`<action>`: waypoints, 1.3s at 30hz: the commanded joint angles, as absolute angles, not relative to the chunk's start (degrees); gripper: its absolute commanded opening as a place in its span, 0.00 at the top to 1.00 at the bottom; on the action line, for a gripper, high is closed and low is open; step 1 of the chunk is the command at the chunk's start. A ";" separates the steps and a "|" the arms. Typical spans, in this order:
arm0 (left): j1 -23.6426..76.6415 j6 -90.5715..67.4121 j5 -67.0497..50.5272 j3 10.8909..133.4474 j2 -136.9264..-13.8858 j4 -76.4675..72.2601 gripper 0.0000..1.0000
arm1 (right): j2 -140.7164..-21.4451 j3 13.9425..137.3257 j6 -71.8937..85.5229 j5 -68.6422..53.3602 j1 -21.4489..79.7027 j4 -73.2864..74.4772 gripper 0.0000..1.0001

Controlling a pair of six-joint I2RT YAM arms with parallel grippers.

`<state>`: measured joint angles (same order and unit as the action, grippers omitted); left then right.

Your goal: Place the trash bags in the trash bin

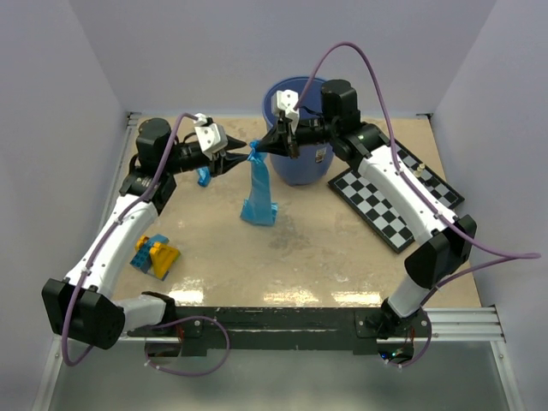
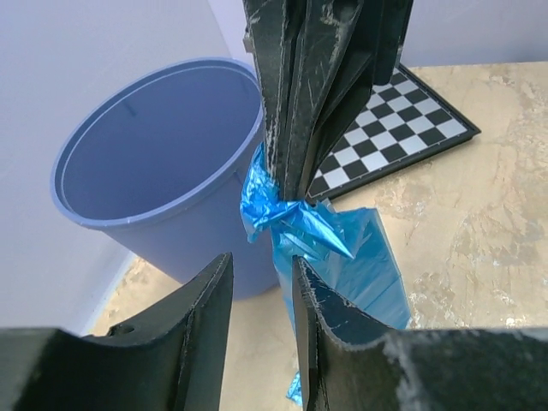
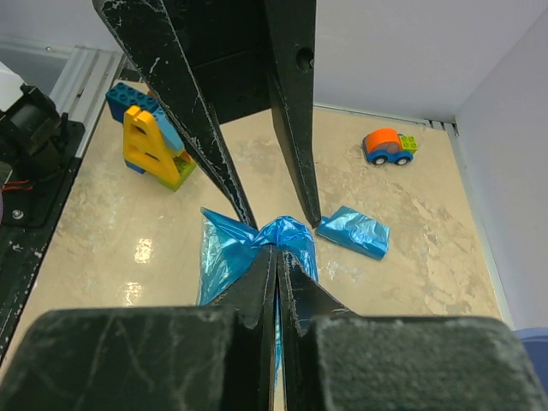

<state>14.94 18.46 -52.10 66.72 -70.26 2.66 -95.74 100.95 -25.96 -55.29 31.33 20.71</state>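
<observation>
I find no word, number or brand that I can read anywhere around my fingers. The round blue plastic bucket point(image 1: 300, 174), at twelve o'clock on the table seen from above, carries a small white label point(image 1: 322, 155) at about four o'clock on its wall, but whatever is printed there is too small to make out. The nearest thing to a letter is a yellow plastic toy piece point(image 3: 147, 141) shaped like a capital A, at ten o'clock from my right wrist.

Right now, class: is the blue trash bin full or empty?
Empty, as far as shown: the left wrist view sees only bare inner wall in the trash bin. One trash bag hangs outside, held by the right gripper.
</observation>
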 commanded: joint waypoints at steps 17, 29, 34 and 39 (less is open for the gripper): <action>17.67 26.27 -50.54 70.67 -70.41 5.00 1.00 | -97.38 107.22 -31.02 -55.55 31.03 29.07 1.00; 15.64 22.51 -48.60 68.03 -67.59 4.31 1.00 | -95.36 105.47 -31.47 -53.09 29.71 32.70 1.00; 15.64 21.36 -48.25 68.03 -67.59 4.83 1.00 | -95.54 105.64 -30.85 -52.38 29.62 32.08 1.00; 15.64 19.17 -47.90 67.94 -67.15 4.31 1.00 | -95.36 104.15 -30.93 -51.68 29.62 31.55 0.85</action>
<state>16.12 22.41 -48.29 68.23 -69.04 6.55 -97.62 104.77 -30.83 -52.97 29.91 31.62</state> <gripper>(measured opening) 0.012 0.127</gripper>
